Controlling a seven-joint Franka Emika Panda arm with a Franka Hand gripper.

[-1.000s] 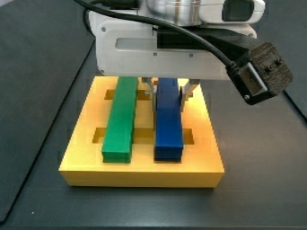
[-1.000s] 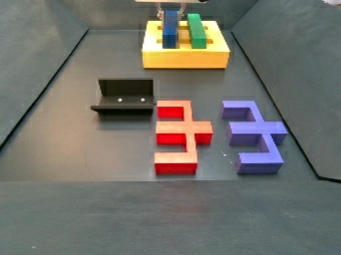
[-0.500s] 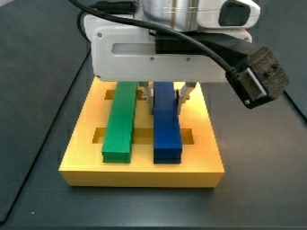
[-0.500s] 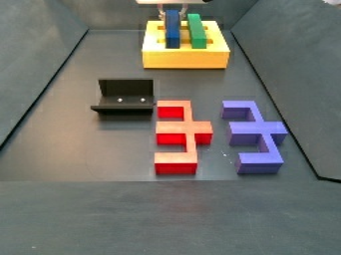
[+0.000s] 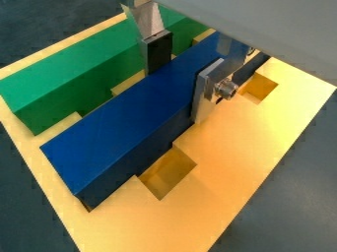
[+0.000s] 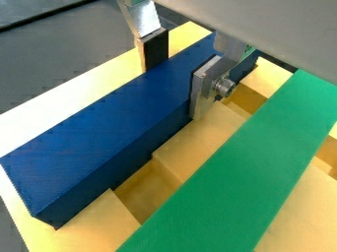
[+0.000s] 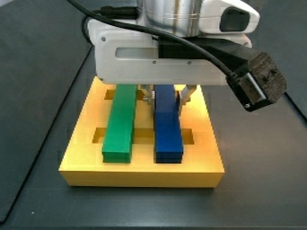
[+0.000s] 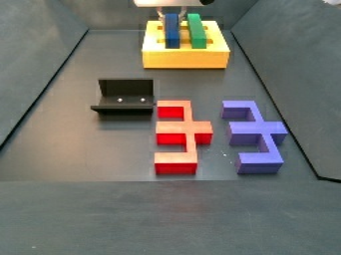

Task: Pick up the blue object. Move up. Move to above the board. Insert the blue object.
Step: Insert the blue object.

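Foreground: red block [image 8: 181, 134] and purplish-blue notched block [image 8: 256, 134] lie side by side on the dark floor [image 8: 80, 209], nearest the camera in a side view.
Fixture: dark L-shaped bracket [image 8: 126, 98] stands to the left of the red block in that side view, slightly farther back.
Board: yellow board [image 7: 142, 168] sits at the far end of the floor.
Green bar: green bar [image 7: 121, 119] lies in one long groove of the board.
Blue object: blue object [image 7: 168, 127] lies in the neighbouring groove, parallel to the green bar.
Gripper: gripper [image 5: 183, 67] is low over the far part of the board, fingers [image 5: 211, 87] straddling the blue object; whether the pads press its sides, I cannot tell.
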